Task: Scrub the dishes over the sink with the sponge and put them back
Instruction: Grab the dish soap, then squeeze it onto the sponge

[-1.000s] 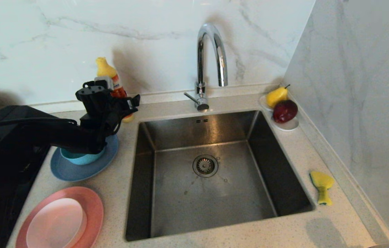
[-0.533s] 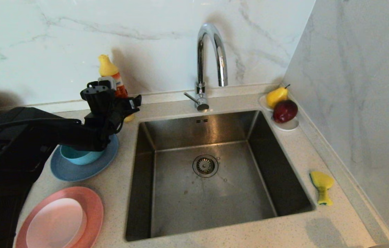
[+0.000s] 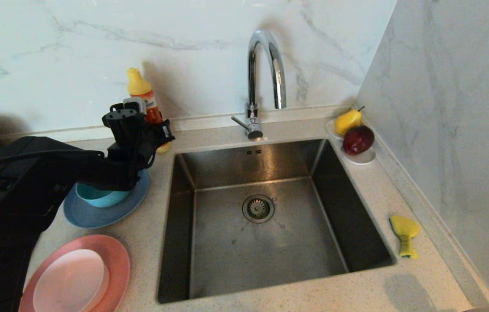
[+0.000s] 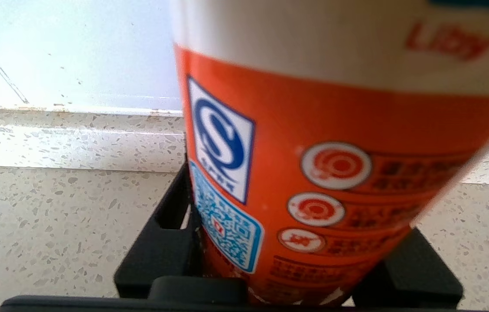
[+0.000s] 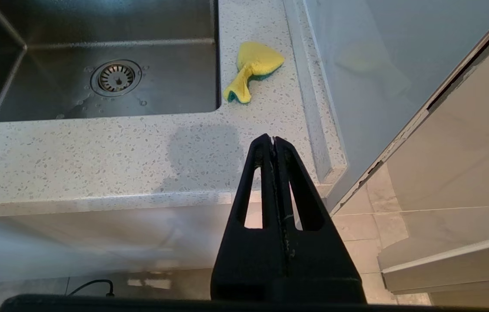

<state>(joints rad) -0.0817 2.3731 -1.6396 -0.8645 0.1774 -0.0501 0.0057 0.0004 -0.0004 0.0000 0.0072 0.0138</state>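
Note:
My left gripper (image 3: 158, 130) is at the back left of the counter, shut on the yellow-capped orange detergent bottle (image 3: 142, 93). The left wrist view shows the bottle (image 4: 335, 130) filling the space between the black fingers (image 4: 171, 234), tilted. Under that arm a teal bowl (image 3: 99, 198) sits on the blue-grey plate (image 3: 92, 216). Nearer me, a pale pink dish (image 3: 71, 281) lies on the salmon-pink plate (image 3: 116, 255). The yellow sponge (image 3: 405, 232) (image 5: 251, 69) lies on the counter right of the steel sink (image 3: 227, 251). My right gripper (image 5: 273, 139) is parked shut off the counter's front right corner.
A chrome faucet (image 3: 262, 73) arches over the sink's back edge. A white saucer (image 3: 359, 158) with a pear and an apple sits at the back right corner. Marble walls close the back and right sides. The drain strainer (image 3: 258, 208) is in the basin's middle.
My left gripper edged toward the back wall and its jaws closed around the detergent bottle. The bottle's yellow cap shifted a little to the right. The right arm stayed still.

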